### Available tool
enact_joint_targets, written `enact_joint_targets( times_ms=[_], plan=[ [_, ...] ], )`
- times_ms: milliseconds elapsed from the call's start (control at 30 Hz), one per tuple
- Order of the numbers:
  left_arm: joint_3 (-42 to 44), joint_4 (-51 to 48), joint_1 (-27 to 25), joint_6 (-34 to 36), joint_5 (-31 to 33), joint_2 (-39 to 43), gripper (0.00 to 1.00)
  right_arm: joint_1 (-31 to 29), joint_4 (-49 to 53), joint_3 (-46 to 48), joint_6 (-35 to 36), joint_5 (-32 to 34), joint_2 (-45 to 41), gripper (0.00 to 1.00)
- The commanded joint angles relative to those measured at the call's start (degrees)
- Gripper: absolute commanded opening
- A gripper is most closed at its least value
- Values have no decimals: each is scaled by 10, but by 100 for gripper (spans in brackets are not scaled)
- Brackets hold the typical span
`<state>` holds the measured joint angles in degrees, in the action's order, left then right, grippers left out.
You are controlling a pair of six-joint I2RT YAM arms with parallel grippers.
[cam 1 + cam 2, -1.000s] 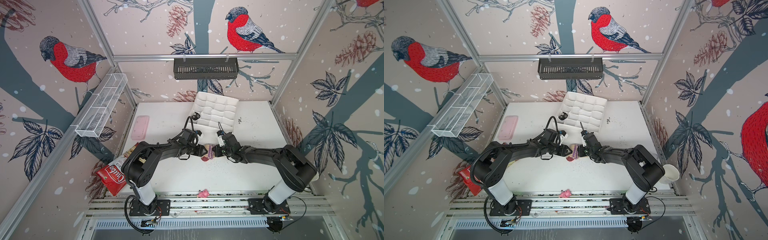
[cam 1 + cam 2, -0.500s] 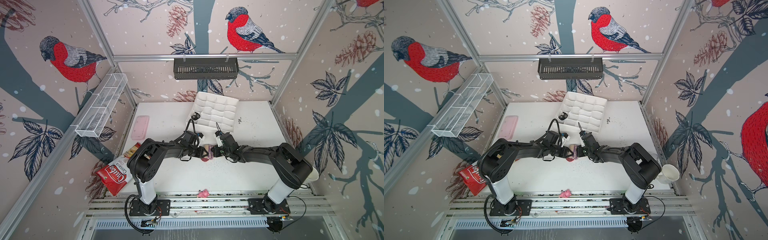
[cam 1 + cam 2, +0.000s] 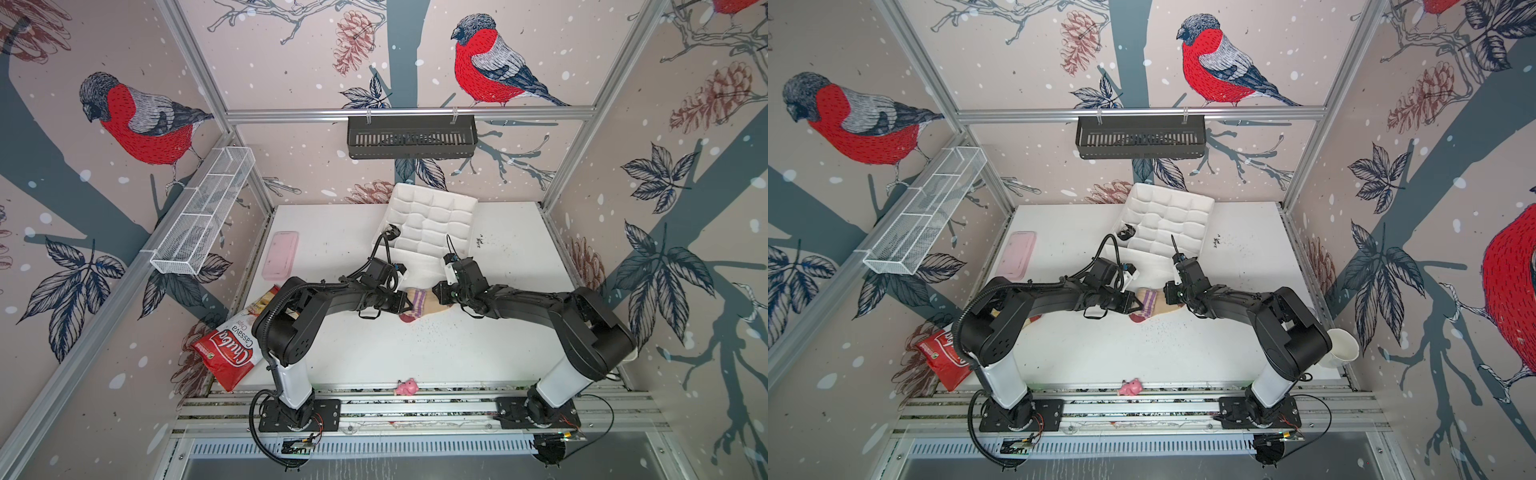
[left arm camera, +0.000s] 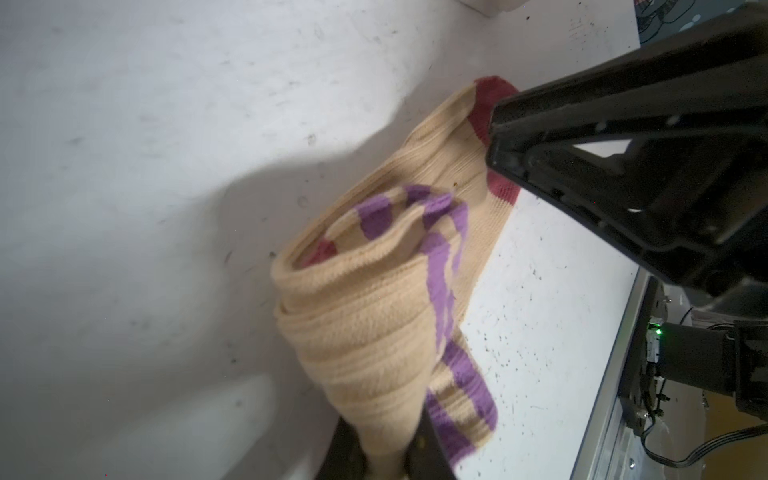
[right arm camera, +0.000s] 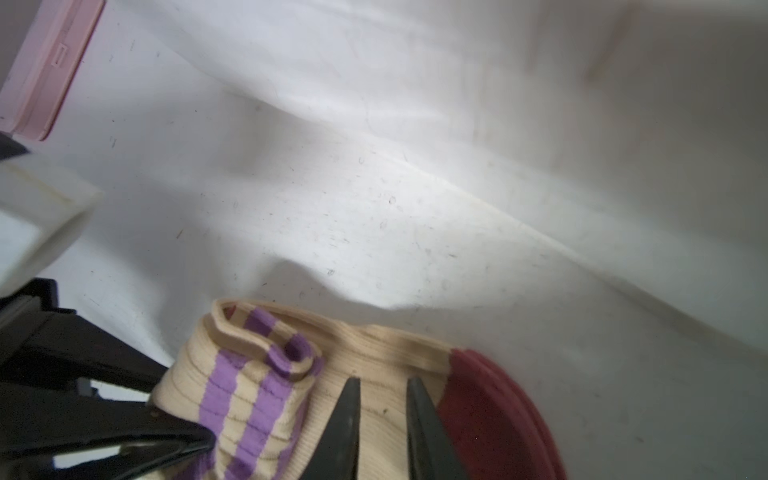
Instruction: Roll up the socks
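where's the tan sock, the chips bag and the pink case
tan sock [image 3: 432, 306], in a top view, on its plain tan stretch beside the purple stripes
chips bag [image 3: 230, 355], in a top view, on its red printed face
pink case [image 3: 280, 254], in a top view, on its flat top

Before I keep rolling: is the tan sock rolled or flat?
Partly rolled. The tan sock has its striped end curled into a roll, pinched in the left gripper; its maroon toe end lies flat on the table.
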<state>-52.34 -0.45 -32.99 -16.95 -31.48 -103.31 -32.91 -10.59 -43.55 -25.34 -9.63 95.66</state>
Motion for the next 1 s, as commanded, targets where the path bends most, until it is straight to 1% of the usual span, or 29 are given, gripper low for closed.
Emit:
enact_joint_targets(
  times_ms=[0,67,233,367,467,533,600,700,833,967],
  plan=[
    [-17,-76,4,42,18,6,8,1,26,-4,2,8,25,19],
    [-31,-105,4,57,23,3,7,0,22,-2,-4,1,44,17],
    [-45,-146,9,76,31,3,7,1,30,14,-28,20,66,13],
    [-28,-102,28,50,12,22,8,-6,33,46,-40,19,59,11],
    [-19,-79,35,35,14,25,8,-22,34,76,-55,19,47,11],
    [-19,-74,35,32,14,22,9,-35,35,96,-67,20,38,11],
    [-30,-90,36,38,20,10,9,-47,35,115,-79,20,27,11],
    [-45,-135,36,50,53,-5,8,-64,36,137,-99,25,9,11],
    [-89,-193,35,68,87,-12,8,-89,38,156,-124,47,-13,11],
    [-143,-278,19,92,162,-14,6,-98,47,155,-129,72,-19,11]
  ],
)
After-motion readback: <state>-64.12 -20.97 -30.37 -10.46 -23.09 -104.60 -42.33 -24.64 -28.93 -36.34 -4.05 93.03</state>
